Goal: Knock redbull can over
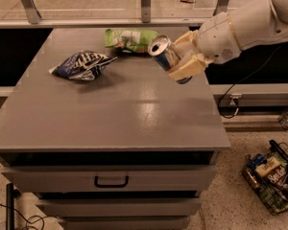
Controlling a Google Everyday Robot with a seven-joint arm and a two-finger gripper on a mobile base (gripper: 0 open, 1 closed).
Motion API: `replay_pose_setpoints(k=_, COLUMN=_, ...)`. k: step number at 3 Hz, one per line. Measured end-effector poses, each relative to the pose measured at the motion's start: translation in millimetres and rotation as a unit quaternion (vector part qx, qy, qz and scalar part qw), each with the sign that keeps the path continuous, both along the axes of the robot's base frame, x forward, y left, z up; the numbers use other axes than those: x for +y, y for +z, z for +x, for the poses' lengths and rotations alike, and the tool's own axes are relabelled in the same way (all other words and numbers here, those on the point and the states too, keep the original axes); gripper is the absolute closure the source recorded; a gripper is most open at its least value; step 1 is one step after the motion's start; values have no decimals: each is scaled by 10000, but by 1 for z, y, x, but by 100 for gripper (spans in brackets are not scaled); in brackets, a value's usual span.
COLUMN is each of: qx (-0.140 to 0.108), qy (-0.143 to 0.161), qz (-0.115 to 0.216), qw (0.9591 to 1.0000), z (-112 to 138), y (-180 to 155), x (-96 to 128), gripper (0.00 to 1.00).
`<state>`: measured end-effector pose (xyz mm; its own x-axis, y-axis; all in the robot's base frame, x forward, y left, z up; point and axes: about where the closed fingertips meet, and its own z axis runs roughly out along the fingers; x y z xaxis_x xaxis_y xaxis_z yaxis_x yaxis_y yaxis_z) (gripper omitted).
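We see the gripper pinching the redbull can between two cream, blocky fingers. The slim metal cylinder is tilted, with its silver top facing up and left, over the rear right of the table near the right edge. To its left lie a crinkled blue-and-white snack bag and a green-and-white chip bag. The smooth grey top runs broad and flat to its front edge.
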<state>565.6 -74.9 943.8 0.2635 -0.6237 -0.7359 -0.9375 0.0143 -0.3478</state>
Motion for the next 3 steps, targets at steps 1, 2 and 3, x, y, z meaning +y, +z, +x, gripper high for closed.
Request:
replay_pose_setpoints(k=1, qx=-320, qy=403, qz=-916, qw=9945, z=-7, y=-1, x=2, gripper=100)
replay_pose_setpoints(k=2, qx=-569, qy=948, qz=-1690, qw=9794, z=-16, y=-12, x=12, gripper=100)
replay_pose_setpoints(k=3, qx=-691, qy=1656, qz=-2355, qw=9552, z=-27, y=-34, x=28, gripper=100)
